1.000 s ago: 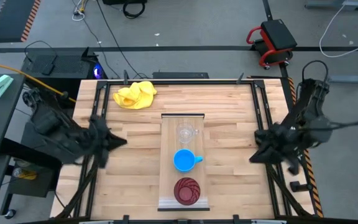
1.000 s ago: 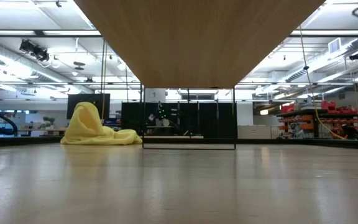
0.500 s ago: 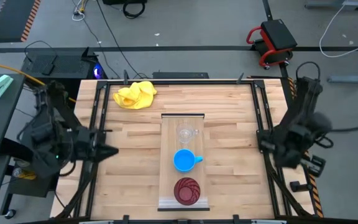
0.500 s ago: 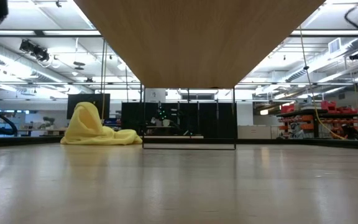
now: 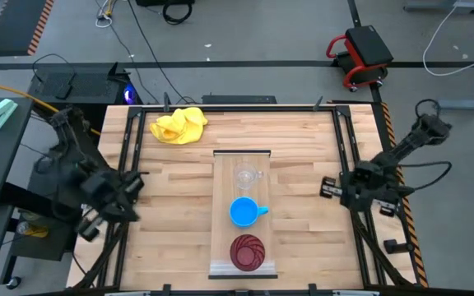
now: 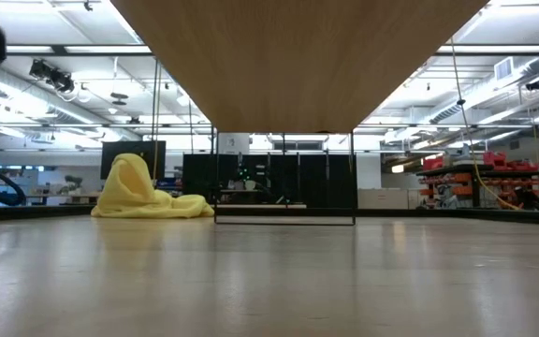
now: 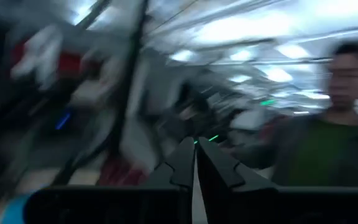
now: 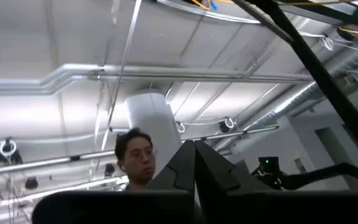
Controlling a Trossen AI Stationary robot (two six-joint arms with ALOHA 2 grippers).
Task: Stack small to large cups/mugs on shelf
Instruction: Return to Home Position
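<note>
In the high view the shelf (image 5: 220, 164), a long light-wood plank, lies along the table's middle. Three vessels stand on it in a row: the clear glass mug (image 5: 246, 175) farthest, the blue mug (image 5: 244, 212) in the middle with its handle pointing right, and the dark red ribbed cup (image 5: 247, 252) nearest. My left gripper (image 5: 134, 182) is at the table's left edge, shut (image 7: 195, 167), far from the cups. My right gripper (image 5: 327, 187) hovers near the right edge, shut (image 8: 194, 158), pointing up at the ceiling. The low view shows the shelf's underside (image 6: 298, 56).
A crumpled yellow cloth (image 5: 179, 125) lies near the table's far left corner, also in the low view (image 6: 146, 192). Black frame rails (image 5: 348, 140) run along both side edges. Bare tabletop (image 5: 303, 238) lies on both sides of the shelf. A person (image 8: 135, 155) stands at the table's near side.
Both arms have swung about at the table's sides. The left arm has drawn back toward the left edge, and the right arm has turned beside the right edge. The three vessels and the shelf have stayed put.
</note>
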